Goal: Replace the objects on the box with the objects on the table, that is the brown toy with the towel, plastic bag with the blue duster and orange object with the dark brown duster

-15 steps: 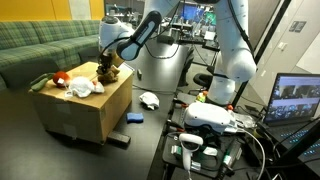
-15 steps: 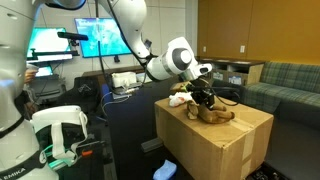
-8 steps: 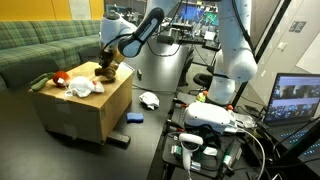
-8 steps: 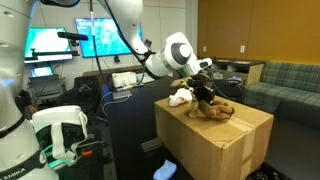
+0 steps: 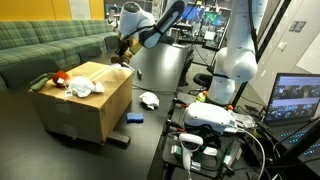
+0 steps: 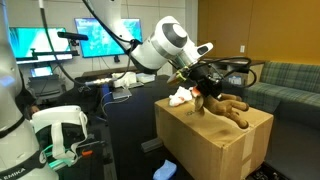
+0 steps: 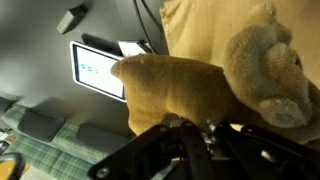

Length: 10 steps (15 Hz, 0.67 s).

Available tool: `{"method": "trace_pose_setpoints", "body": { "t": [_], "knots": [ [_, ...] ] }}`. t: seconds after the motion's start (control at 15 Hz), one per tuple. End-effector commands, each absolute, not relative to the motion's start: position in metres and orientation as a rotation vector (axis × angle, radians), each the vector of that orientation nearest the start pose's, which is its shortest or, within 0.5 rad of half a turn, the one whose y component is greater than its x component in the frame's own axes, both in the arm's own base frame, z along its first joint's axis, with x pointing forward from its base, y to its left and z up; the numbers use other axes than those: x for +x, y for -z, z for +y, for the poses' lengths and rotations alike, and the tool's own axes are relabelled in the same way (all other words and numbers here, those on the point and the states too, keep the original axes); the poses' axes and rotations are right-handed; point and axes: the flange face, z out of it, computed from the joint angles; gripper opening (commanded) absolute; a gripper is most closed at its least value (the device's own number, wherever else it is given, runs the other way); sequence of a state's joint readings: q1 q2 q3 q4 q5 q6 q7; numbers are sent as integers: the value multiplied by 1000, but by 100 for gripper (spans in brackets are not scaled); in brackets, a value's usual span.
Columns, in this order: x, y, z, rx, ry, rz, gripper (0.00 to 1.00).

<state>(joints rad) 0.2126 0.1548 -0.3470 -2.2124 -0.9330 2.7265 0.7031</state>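
One thing, the brown toy (image 6: 230, 105), hangs clenched in the claw (image 6: 205, 92) just above the box (image 6: 215, 145), so best swing it well clear of the edge before lowering it onto the table (image 5: 150, 128).

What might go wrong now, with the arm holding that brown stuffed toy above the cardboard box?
The pincer grips the lumpy brown soft toy at one end, so most of it dangles and it may slip free. It hangs low over the tan cardboard box, so it may drag across the top. The crinkly white plastic bag nearby might get brushed.
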Motion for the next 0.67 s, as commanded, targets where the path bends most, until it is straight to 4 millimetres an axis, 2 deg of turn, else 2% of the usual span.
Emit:
{"method": "trace_pose_setpoints", "body": {
  "t": [0.0, 0.2, 0.4, 0.6],
  "knots": [
    [523, -358, -72, -3505, 905, 185, 3],
    [499, -347, -88, -3537, 874, 253, 3],
    [479, -320, -89, -3568, 758, 259, 3],
    [468, -291, -88, -3586, 634, 268, 3]
  ]
}}
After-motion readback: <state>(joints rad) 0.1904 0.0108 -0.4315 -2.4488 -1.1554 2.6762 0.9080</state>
